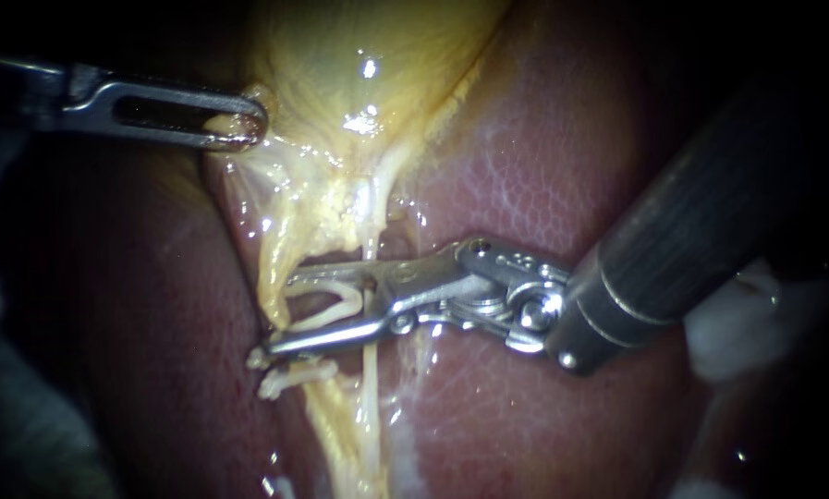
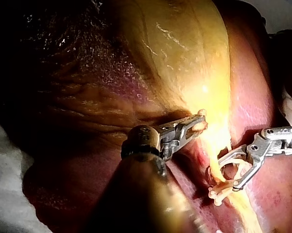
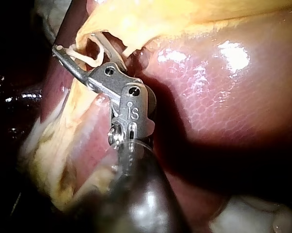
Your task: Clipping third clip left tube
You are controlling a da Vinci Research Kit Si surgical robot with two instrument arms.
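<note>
My left instrument [image 1: 238, 125] enters from the upper left, its slotted jaws shut on the edge of the yellow gallbladder [image 1: 359, 65], holding it up; the left wrist view shows the same hold [image 2: 194, 127]. My right instrument [image 1: 280, 319] comes in from the right. Its jaws stand apart, holding an open white clip [image 1: 326, 305] and straddling the left tube [image 1: 274, 268]. Just below them, another white clip [image 1: 289, 374] sits across that tube. A thinner right tube [image 1: 370, 370] runs down beside it. In the right wrist view the jaws [image 3: 82, 48] carry the clip [image 3: 87, 60].
Reddish liver [image 1: 525, 185] surrounds the tubes on both sides. A white gauze-like mass [image 1: 737, 323] lies behind the right instrument's shaft. Yellow fatty tissue continues down below the placed clip.
</note>
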